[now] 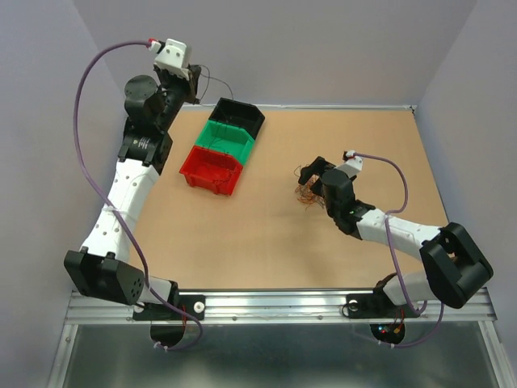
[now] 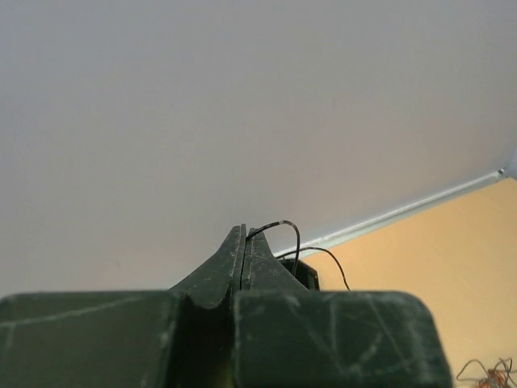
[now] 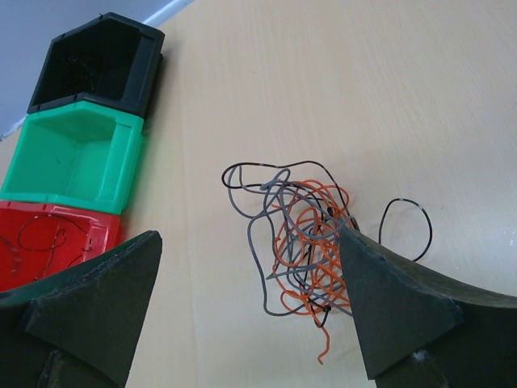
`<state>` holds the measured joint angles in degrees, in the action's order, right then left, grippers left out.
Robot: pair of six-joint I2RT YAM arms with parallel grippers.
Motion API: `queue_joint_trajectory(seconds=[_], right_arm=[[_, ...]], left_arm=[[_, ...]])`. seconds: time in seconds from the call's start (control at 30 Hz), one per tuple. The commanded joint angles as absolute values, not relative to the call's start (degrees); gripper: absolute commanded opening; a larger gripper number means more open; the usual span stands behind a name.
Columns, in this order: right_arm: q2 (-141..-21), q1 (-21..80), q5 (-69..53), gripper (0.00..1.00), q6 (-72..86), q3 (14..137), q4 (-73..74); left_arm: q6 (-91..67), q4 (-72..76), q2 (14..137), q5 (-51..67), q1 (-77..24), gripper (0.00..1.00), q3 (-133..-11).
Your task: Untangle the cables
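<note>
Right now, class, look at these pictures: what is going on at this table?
Two robot arms are untangling thin cables. The left gripper, raised at the back near the black bin, is shut on one dark strand. The right gripper hangs open over the clump of orange, grey and black cables on the table. A thin strand lies in the red bin.

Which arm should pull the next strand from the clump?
Right. The right gripper hangs open at the cable clump. The left gripper is shut on a black strand, raised beside the black bin.
</note>
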<state>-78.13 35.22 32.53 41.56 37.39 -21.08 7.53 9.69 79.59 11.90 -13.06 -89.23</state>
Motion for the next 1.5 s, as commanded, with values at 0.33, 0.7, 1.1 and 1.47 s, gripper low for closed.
queue_joint_trajectory(seconds=[0.33, 0.7, 1.1, 1.47], right_arm=[[-75.1, 35.1, 31.1, 0.96, 41.1, 35.3, -24.2], [-75.6, 35.0, 29.7, 0.96, 41.1, 35.6, -24.4], [-75.1, 35.0, 27.9, 0.95, 40.7, 35.4, -24.6], [-75.9, 35.0, 20.0, 0.9, 36.4, 35.9, -27.3]], left_arm=[[8.5, 25.8, 72.3, 13.8, -10.5, 0.0, -66.7], [17.1, 20.2, 69.1, 22.2, -7.9, 0.0, -57.8], [30.5, 10.5, 69.7, 20.4, -7.9, 0.0, -56.8], [30.5, 5.5, 80.1, 5.7, -7.9, 0.0, -61.1]])
